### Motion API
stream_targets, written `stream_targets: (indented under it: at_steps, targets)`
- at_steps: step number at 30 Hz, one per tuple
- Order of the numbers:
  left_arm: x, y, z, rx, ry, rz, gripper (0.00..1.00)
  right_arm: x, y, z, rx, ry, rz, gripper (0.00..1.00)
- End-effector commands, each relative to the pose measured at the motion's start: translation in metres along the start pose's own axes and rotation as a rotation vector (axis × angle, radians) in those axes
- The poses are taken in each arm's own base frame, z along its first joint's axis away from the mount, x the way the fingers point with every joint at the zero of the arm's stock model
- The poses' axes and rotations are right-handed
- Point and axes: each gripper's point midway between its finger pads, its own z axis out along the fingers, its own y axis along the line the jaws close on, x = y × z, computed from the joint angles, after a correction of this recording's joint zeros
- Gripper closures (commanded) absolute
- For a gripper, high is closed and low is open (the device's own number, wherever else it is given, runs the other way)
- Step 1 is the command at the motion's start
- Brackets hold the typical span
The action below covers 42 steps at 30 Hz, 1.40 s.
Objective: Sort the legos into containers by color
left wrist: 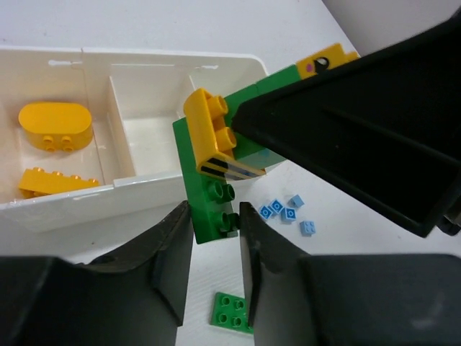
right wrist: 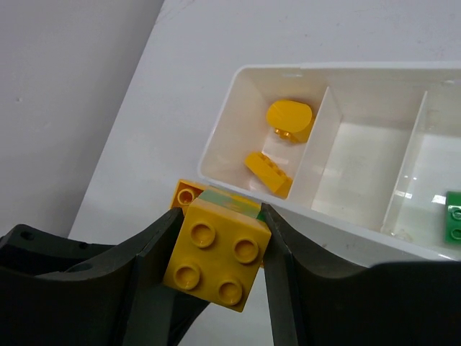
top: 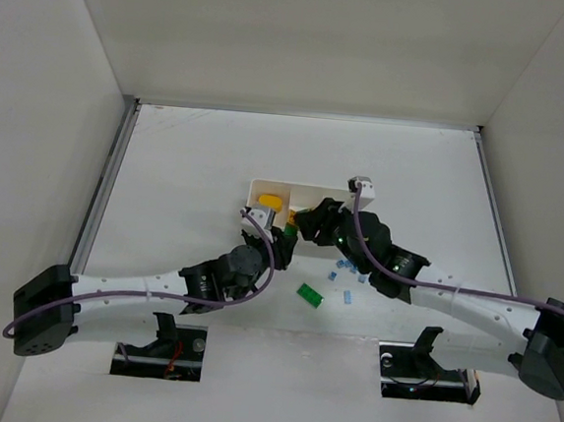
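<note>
A joined clump of green and yellow legos hangs between both grippers just in front of the white three-compartment tray. My left gripper is shut on the clump's green brick, which carries a yellow brick. My right gripper is shut on the yellow 2x2 brick at the other end. In the top view the left gripper and the right gripper meet at the tray's near side. Two yellow pieces lie in one end compartment, and a green brick lies in the other end one.
Several small light blue bricks lie on the table right of the grippers, also seen in the left wrist view. A flat green plate lies nearer the arms. The white enclosure walls ring the table.
</note>
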Motion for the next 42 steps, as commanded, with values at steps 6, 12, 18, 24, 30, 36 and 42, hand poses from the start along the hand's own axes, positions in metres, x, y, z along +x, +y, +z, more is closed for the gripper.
stream_targets:
  at_steps: [6, 12, 18, 24, 30, 36, 42]
  targets:
    - [-0.026, -0.023, 0.009, 0.051, -0.065, -0.046, 0.85, -0.031, 0.005, -0.012, -0.058, -0.094, 0.048, 0.73]
    - [-0.022, -0.021, 0.011, 0.043, -0.057, -0.042, 0.86, -0.055, -0.009, -0.023, -0.089, -0.143, 0.082, 0.73]
    - [-0.023, -0.023, 0.017, 0.032, -0.056, -0.034, 0.86, -0.059, -0.023, -0.031, -0.094, -0.163, 0.105, 0.73]
    - [-0.026, -0.023, 0.026, 0.016, -0.058, -0.032, 0.87, -0.069, -0.034, -0.041, -0.102, -0.193, 0.113, 0.73]
    - [-0.028, -0.032, 0.031, 0.037, -0.065, -0.043, 0.87, -0.066, -0.042, -0.040, -0.103, -0.187, 0.125, 0.73]
    - [-0.034, -0.032, 0.030, 0.042, -0.077, -0.049, 0.88, -0.064, -0.048, -0.039, -0.081, -0.186, 0.116, 0.73]
    - [-0.034, -0.028, 0.024, 0.042, -0.077, -0.045, 0.88, -0.059, -0.052, -0.038, -0.066, -0.173, 0.103, 0.73]
